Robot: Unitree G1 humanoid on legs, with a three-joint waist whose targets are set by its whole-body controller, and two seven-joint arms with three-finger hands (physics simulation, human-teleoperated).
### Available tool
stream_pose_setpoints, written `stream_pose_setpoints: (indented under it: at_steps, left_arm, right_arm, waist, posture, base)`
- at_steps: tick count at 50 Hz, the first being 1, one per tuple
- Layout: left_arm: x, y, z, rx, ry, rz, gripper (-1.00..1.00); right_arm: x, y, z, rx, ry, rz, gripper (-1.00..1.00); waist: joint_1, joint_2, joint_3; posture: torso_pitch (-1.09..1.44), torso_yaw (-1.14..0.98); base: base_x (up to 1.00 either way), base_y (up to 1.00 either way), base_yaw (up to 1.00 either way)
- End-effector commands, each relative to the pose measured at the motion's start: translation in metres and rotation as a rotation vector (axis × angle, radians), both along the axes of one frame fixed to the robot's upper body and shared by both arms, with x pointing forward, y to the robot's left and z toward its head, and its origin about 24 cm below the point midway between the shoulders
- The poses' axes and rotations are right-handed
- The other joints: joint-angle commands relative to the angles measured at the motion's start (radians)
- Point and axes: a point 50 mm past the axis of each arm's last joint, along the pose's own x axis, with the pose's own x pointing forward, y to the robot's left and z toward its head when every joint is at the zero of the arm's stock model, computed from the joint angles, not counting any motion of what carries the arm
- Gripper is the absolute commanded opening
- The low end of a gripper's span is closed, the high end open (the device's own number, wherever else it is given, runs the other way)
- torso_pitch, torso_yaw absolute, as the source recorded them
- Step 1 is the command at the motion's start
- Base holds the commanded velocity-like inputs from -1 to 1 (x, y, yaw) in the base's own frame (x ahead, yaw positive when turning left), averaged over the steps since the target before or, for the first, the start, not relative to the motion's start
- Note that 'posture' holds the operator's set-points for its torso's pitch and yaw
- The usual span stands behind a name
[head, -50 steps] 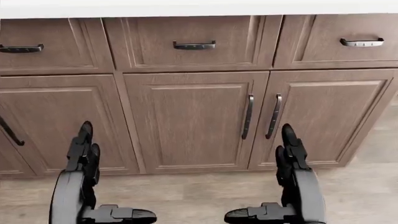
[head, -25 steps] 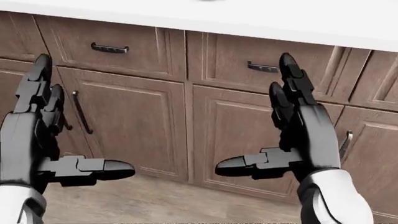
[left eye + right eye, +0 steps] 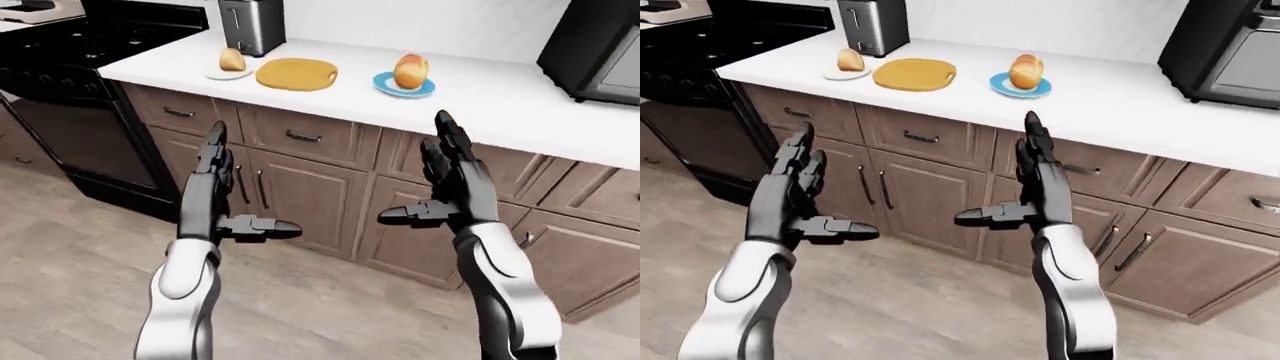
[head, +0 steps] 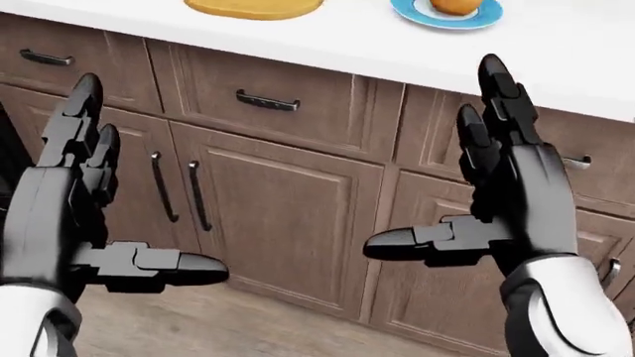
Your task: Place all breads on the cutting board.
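A round wooden cutting board [image 3: 296,73] lies on the white counter [image 3: 500,97]. One bread [image 3: 232,59] sits on a white plate [image 3: 228,73] to the board's left. Another bread [image 3: 410,70] sits on a blue plate [image 3: 404,85] to its right. My left hand [image 3: 232,187] and right hand [image 3: 440,176] are open and empty, raised before the cabinets, below the counter's edge and well short of the breads.
A toaster [image 3: 251,25] stands behind the white plate. A black stove [image 3: 90,45] is at the left end of the counter. A black microwave [image 3: 600,49] stands at the right. Brown cabinet doors and drawers [image 3: 300,195] run under the counter, above a wood floor.
The camera has tilted up and the picture shifted: the counter top with board and blue plate came into the head view. Both open hands rose higher in the view.
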Motion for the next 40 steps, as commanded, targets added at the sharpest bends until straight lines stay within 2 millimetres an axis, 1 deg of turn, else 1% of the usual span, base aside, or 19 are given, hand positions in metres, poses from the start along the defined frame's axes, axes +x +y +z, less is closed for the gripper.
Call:
stream_pose_setpoints:
  at_steps: [1, 3, 5, 6, 7, 8, 9, 11, 16, 18, 20, 22, 24, 25, 27, 32, 36, 37, 40]
  left_arm:
    - [-0.003, -0.004, 0.018, 0.001, -0.099, -0.023, 1.00]
    - [-0.004, -0.004, 0.019, 0.003, -0.102, -0.024, 1.00]
    - [-0.005, -0.004, 0.019, 0.002, -0.103, -0.024, 1.00]
    - [-0.006, -0.004, 0.020, 0.002, -0.105, -0.024, 1.00]
    - [-0.006, -0.004, 0.021, 0.005, -0.108, -0.023, 1.00]
    - [-0.006, -0.003, 0.023, 0.005, -0.110, -0.022, 1.00]
    - [-0.007, -0.003, 0.025, 0.006, -0.112, -0.022, 1.00]
    - [-0.006, -0.002, 0.026, 0.008, -0.117, -0.021, 1.00]
    - [-0.008, -0.003, 0.031, 0.013, -0.126, -0.024, 1.00]
    - [-0.009, -0.004, 0.032, 0.015, -0.128, -0.024, 1.00]
    - [-0.010, -0.004, 0.033, 0.016, -0.129, -0.026, 1.00]
    - [-0.010, -0.004, 0.033, 0.018, -0.130, -0.026, 1.00]
    - [-0.010, -0.003, 0.034, 0.017, -0.133, -0.025, 1.00]
    - [-0.010, -0.003, 0.033, 0.018, -0.132, -0.025, 1.00]
    - [-0.010, -0.003, 0.032, 0.017, -0.130, -0.025, 1.00]
    - [-0.009, -0.004, 0.031, 0.021, -0.130, -0.027, 1.00]
    - [-0.012, -0.004, 0.035, 0.023, -0.137, -0.028, 1.00]
    - [-0.012, -0.003, 0.035, 0.023, -0.138, -0.027, 1.00]
    - [-0.012, -0.003, 0.036, 0.022, -0.140, -0.026, 1.00]
  right_arm:
    - [-0.004, -0.002, 0.018, -0.005, -0.093, -0.009, 1.00]
    - [-0.006, -0.004, 0.021, -0.005, -0.090, -0.014, 1.00]
    - [-0.007, -0.006, 0.020, 0.006, -0.087, -0.019, 1.00]
    - [-0.008, -0.007, 0.020, 0.010, -0.088, -0.018, 1.00]
    - [-0.008, -0.006, 0.021, 0.011, -0.091, -0.017, 1.00]
    - [-0.008, -0.006, 0.022, 0.011, -0.094, -0.016, 1.00]
    - [-0.008, -0.006, 0.023, 0.009, -0.097, -0.015, 1.00]
    - [-0.010, -0.007, 0.027, 0.010, -0.105, -0.017, 1.00]
    - [-0.010, -0.009, 0.031, 0.014, -0.116, -0.017, 1.00]
    - [-0.012, -0.008, 0.033, 0.013, -0.116, -0.014, 1.00]
    - [-0.012, -0.009, 0.035, 0.011, -0.120, -0.022, 1.00]
    - [-0.011, -0.009, 0.035, 0.006, -0.121, -0.024, 1.00]
    - [-0.012, -0.007, 0.036, 0.013, -0.114, -0.016, 1.00]
    - [-0.012, -0.007, 0.035, 0.012, -0.113, -0.015, 1.00]
    - [-0.012, -0.007, 0.034, 0.009, -0.113, -0.017, 1.00]
    - [-0.011, -0.006, 0.032, 0.000, -0.114, -0.014, 1.00]
    - [-0.012, -0.003, 0.037, -0.023, -0.123, -0.015, 1.00]
    - [-0.011, -0.003, 0.037, -0.024, -0.124, -0.014, 1.00]
    - [-0.011, -0.003, 0.037, -0.023, -0.128, -0.012, 1.00]
  waist:
    - [0.001, 0.009, -0.011]
    - [0.012, -0.008, -0.014]
    - [-0.010, -0.010, -0.041]
    - [-0.017, -0.048, -0.047]
    - [-0.022, -0.112, -0.034]
    - [-0.026, -0.110, 0.004]
    - [-0.020, -0.100, 0.012]
    - [-0.037, -0.091, -0.030]
    - [-0.019, -0.045, -0.010]
    - [-0.003, -0.008, -0.017]
    - [0.039, 0.071, -0.034]
    - [0.032, 0.040, -0.020]
    - [0.035, 0.021, -0.059]
    - [0.012, 0.047, -0.047]
    - [0.034, 0.008, -0.038]
    - [0.048, -0.041, -0.043]
    - [0.057, -0.117, -0.039]
    - [0.049, -0.083, -0.046]
    - [0.032, -0.082, -0.020]
  posture:
    - [0.00, 0.00]
    - [0.00, 0.00]
    - [0.00, 0.00]
    - [0.00, 0.00]
    - [0.00, 0.00]
    - [0.00, 0.00]
    - [0.00, 0.00]
    - [0.00, 0.00]
    - [0.00, 0.00]
    - [0.00, 0.00]
    - [0.00, 0.00]
    - [0.00, 0.00]
    - [0.00, 0.00]
    - [0.00, 0.00]
    - [0.00, 0.00]
    - [0.00, 0.00]
    - [0.00, 0.00]
    - [0.00, 0.00]
    - [0.00, 0.00]
  base:
    - [0.84, 0.00, 0.00]
    - [0.63, -0.07, 0.00]
    - [0.20, -0.16, -0.30]
    - [0.00, 0.00, -1.00]
    - [0.00, 0.00, -1.00]
    - [0.00, 0.00, -1.00]
    - [0.00, 0.00, -1.00]
    - [0.00, 0.00, -1.00]
    - [0.00, 0.00, -0.97]
    - [0.00, 0.00, -0.95]
    - [0.00, -0.24, -0.48]
    - [0.00, -0.09, 0.00]
    - [0.00, -0.20, 0.00]
    - [0.00, 0.00, -0.74]
    - [0.00, 0.00, -0.89]
    - [0.00, 0.00, -0.49]
    - [0.00, 0.00, 0.00]
    - [0.14, 0.00, 0.00]
    - [0.27, -0.02, 0.00]
